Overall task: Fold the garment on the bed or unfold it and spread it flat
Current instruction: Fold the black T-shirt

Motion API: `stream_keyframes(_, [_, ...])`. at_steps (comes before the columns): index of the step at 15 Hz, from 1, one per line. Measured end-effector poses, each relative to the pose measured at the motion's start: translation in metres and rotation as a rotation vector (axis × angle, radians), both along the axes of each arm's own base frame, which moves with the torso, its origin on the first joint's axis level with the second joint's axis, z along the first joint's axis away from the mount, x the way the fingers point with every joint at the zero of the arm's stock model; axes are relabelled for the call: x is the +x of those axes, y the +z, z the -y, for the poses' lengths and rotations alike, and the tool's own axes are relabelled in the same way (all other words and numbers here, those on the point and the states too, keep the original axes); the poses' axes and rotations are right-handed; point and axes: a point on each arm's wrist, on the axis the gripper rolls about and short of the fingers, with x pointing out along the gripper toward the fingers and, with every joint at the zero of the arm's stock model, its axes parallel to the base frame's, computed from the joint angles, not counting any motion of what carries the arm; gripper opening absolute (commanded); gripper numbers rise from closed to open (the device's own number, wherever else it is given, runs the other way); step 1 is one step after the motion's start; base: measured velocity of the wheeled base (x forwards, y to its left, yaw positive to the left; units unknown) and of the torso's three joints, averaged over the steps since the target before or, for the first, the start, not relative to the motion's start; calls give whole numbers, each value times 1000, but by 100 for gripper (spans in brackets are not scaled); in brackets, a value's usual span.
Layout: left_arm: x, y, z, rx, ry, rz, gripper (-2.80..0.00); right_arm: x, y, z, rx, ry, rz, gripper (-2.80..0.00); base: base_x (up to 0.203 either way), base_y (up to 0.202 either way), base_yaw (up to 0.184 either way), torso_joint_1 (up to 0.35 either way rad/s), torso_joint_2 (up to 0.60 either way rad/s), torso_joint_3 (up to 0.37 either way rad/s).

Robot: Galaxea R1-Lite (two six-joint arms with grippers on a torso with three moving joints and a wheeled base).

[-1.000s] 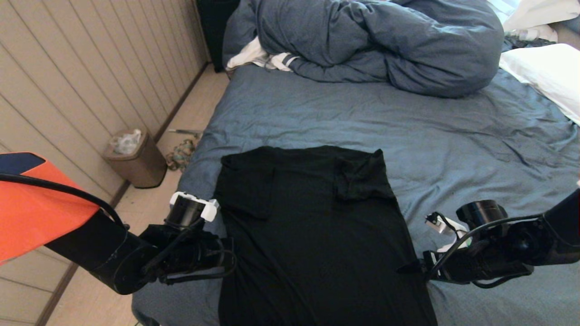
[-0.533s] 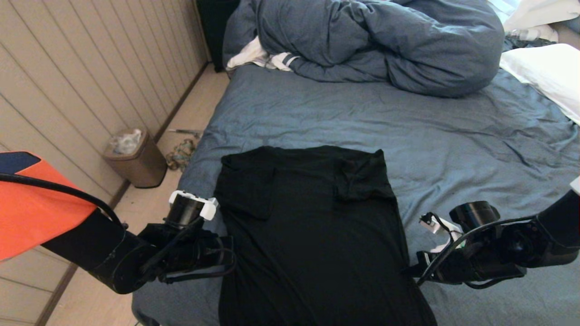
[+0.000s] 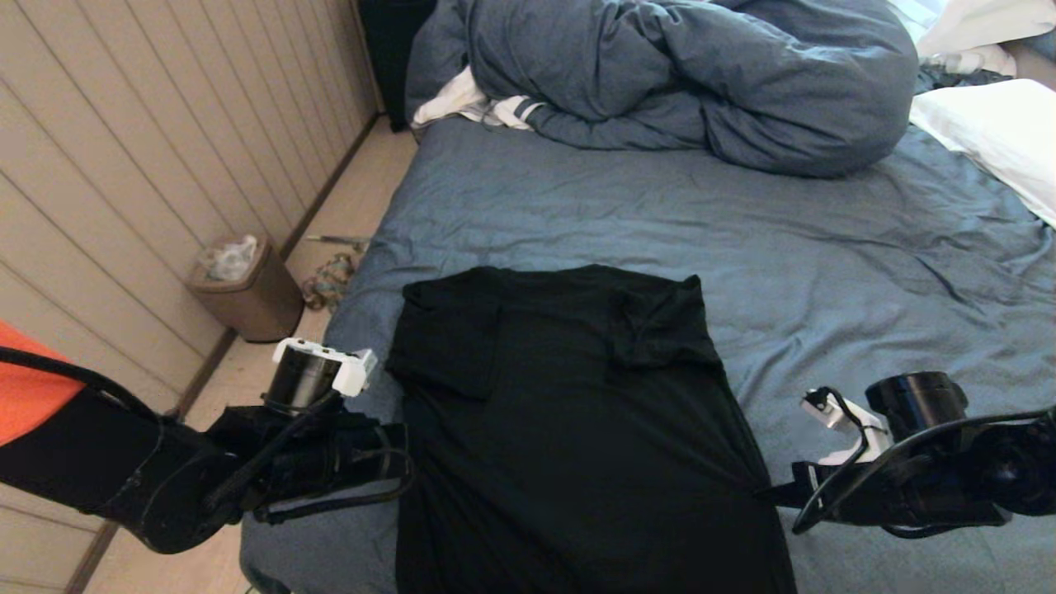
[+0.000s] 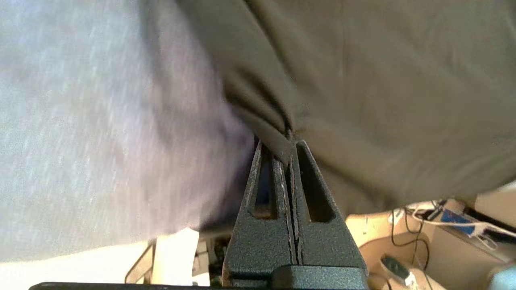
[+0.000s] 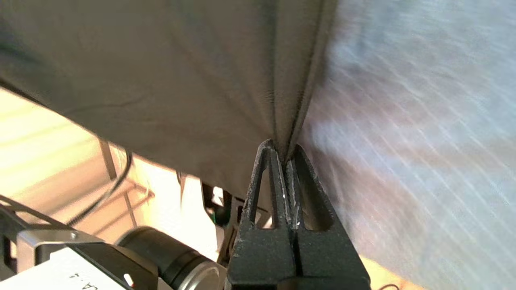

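Note:
The black garment [image 3: 569,429] lies plain side up on the bed [image 3: 825,256], both sleeves folded inward onto its body. My left gripper [image 3: 403,462] is shut on the shirt's left side edge near the bed's front corner. In the left wrist view the left gripper [image 4: 287,141] pinches a fold of dark garment fabric [image 4: 383,100]. My right gripper [image 3: 763,493] is shut on the shirt's right side edge. The right wrist view shows the right gripper [image 5: 283,152] gripping a taut pleat of the garment [image 5: 181,72]. The printed side is hidden.
A bunched blue-grey duvet [image 3: 685,74] fills the far end of the bed, with a white striped cloth [image 3: 487,106] beside it and white pillows [image 3: 998,132] at the far right. A brown waste bin [image 3: 243,289] stands on the floor by the panelled wall.
Both grippers have risen slightly, now shut on the shirt's side edges. The right one moved slightly rightward, and the shirt's lower half has been drawn nearer.

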Motion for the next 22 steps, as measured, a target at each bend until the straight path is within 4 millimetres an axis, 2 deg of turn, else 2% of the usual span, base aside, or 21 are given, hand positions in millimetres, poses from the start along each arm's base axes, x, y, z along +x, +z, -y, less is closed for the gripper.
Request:
stream_keyframes(4, [-23,8,-14,0,0,9,-280,-20,9,13,-4,-55,24,-280,0,0,0,0,0,0])
stream_keyframes(9, [-46,14,-23,-16,-14,15,-280,-38,11,13,-4,-63,24,-280,0,0,0,0,0,0])
stream_keyframes(16, [-79,8,-11,-24,-101,-36,-280,-54,6,11,-9,-48,2,-280,0,0,0,0,0,0])
stream_keyframes(19, [-83,6,-7,-18,-121,-42,-280,-56,7,10,-9,-48,6,-280,0,0,0,0,0,0])
stream_keyframes(22, [-70,18,-6,-37,-95,7,-280,-38,20,13,-8,-65,62,-280,0,0,0,0,0,0])
